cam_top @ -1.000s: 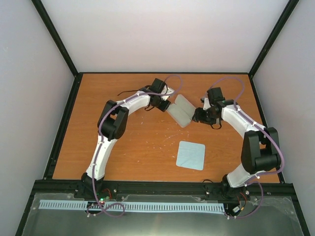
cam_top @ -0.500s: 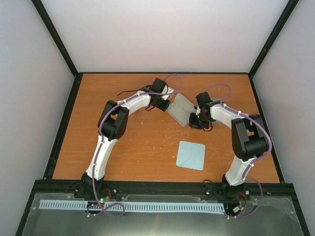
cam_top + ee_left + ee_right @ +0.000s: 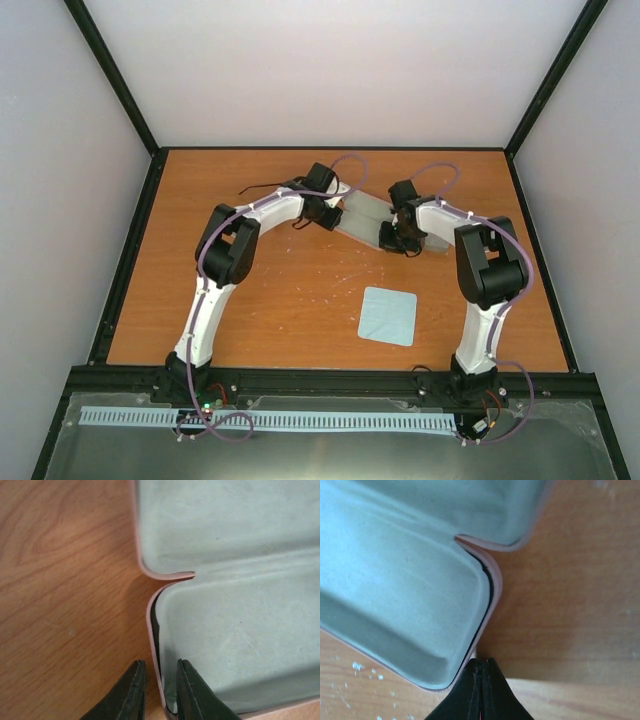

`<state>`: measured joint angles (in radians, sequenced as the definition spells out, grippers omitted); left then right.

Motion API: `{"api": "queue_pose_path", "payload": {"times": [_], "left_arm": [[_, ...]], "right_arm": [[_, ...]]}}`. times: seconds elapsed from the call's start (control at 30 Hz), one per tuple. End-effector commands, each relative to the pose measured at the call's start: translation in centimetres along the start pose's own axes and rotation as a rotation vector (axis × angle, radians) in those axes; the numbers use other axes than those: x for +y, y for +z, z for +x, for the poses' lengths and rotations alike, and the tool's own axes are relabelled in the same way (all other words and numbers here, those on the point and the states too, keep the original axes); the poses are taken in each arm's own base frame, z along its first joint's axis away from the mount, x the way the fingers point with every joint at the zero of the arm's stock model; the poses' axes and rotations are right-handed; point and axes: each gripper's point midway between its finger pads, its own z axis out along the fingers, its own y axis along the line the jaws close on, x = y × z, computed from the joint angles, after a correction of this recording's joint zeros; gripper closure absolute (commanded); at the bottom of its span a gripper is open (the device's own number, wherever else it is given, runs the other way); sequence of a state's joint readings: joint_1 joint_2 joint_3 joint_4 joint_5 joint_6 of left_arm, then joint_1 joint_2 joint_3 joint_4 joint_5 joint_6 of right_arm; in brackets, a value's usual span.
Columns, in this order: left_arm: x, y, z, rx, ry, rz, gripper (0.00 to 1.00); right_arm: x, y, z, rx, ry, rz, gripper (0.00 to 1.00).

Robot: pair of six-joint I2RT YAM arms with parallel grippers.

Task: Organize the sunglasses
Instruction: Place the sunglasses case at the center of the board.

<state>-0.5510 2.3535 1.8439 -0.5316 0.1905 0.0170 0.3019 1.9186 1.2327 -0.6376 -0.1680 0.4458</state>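
**Both arms at the open case, no sunglasses in sight**

Checking in from the remote station, here's what I've got on screen.

The case (image 3: 364, 213) lies open on the far middle of the table (image 3: 280, 290), both halves spread. Pale grey-green lining faces up, with a thin pink rim around it. Each arm comes in from its own side, so the case sits right between them.

The left gripper (image 3: 160, 662) has its fingers a little apart. They straddle the pink rim near a corner of one half, one finger over the wood and the other over the lining. I can see a sliver of space on either side of the rim, so it doesn't look like it's squeezing anything.

The right gripper (image 3: 481, 661) is the opposite, with its fingers pressed flat together and only a seam between them. The tips sit right against the outside of the rim at a rounded corner of the case. I can't see anything caught in there.

A loose black cable is the thin dark wiry shape on the wood at the far left, just behind the left arm. That's off to the left of the case, and the arm partly covers it.

A pale blue cloth (image 3: 388, 316) lies flat nearer to me, right of centre and well apart from the case.
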Motion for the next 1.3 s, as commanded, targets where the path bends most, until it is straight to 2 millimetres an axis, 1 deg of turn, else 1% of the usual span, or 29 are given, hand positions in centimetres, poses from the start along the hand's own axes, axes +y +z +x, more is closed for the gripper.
{"api": "queue_pose_path", "payload": {"times": [0.0, 0.1, 0.2, 0.3, 0.53, 0.63, 0.67, 0.7, 0.73, 0.8, 0.87, 0.97, 1.03, 1.1, 1.13, 1.27], "left_arm": [[-1.3, -1.4, -0.2, -0.01, 0.003, 0.025, 0.8], [-1.9, -1.6, 0.0, -0.007, 0.009, 0.037, 0.8], [-2.2, -1.8, -0.3, -0.014, 0.011, 0.042, 0.8], [-2.2, -2.0, -0.4, -0.015, 0.013, 0.042, 0.8], [-2.4, -2.5, -0.3, -0.013, 0.016, 0.044, 0.79], [-2.5, -2.8, -0.3, -0.009, 0.023, 0.032, 0.74], [-2.5, -2.9, -0.3, -0.012, 0.026, 0.028, 0.67], [-2.4, -3.0, -0.3, -0.011, 0.027, 0.021, 0.57], [-2.4, -3.2, -0.2, -0.011, 0.029, 0.018, 0.5], [-2.4, -3.6, -0.1, -0.017, 0.033, 0.009, 0.4], [-2.3, -3.9, 0.0, -0.02, 0.037, 0.001, 0.35], [-2.1, -4.4, 0.1, -0.027, 0.044, -0.016, 0.3], [-1.9, -4.7, 0.2, -0.032, 0.051, -0.033, 0.29], [-1.7, -5.0, 0.3, -0.034, 0.057, -0.046, 0.28], [-1.6, -5.2, 0.2, -0.038, 0.06, -0.055, 0.28], [-1.5, -5.9, 0.1, -0.05, 0.068, -0.068, 0.27]], "right_arm": [[0.0, 0.4, -2.2, -0.043, -0.019, 0.046, 0.95], [0.1, 0.8, -3.2, -0.057, -0.033, 0.061, 0.95], [0.4, 1.2, -4.6, -0.068, -0.048, 0.066, 0.95], [0.7, 1.8, -5.4, -0.062, -0.062, 0.067, 0.95], [0.8, 2.8, -6.9, -0.068, -0.09, 0.08, 0.94], [0.8, 3.1, -6.9, -0.058, -0.091, 0.079, 0.94], [0.7, 3.1, -6.9, -0.058, -0.091, 0.079, 0.94], [0.6, 3.1, -6.7, -0.058, -0.092, 0.083, 0.94], [0.5, 3.1, -6.7, -0.059, -0.094, 0.085, 0.93], [0.4, 3.1, -6.5, -0.059, -0.098, 0.089, 0.92], [0.1, 3.1, -6.2, -0.055, -0.1, 0.096, 0.91], [-0.4, 2.9, -5.9, -0.057, -0.105, 0.115, 0.88], [-0.7, 2.3, -5.8, -0.065, -0.108, 0.131, 0.85], [-1.0, 1.3, -5.7, -0.072, -0.11, 0.15, 0.81], [-1.0, 0.5, -5.9, -0.088, -0.112, 0.158, 0.79], [-1.5, -1.6, -5.7, -0.117, -0.116, 0.19, 0.74]]}}
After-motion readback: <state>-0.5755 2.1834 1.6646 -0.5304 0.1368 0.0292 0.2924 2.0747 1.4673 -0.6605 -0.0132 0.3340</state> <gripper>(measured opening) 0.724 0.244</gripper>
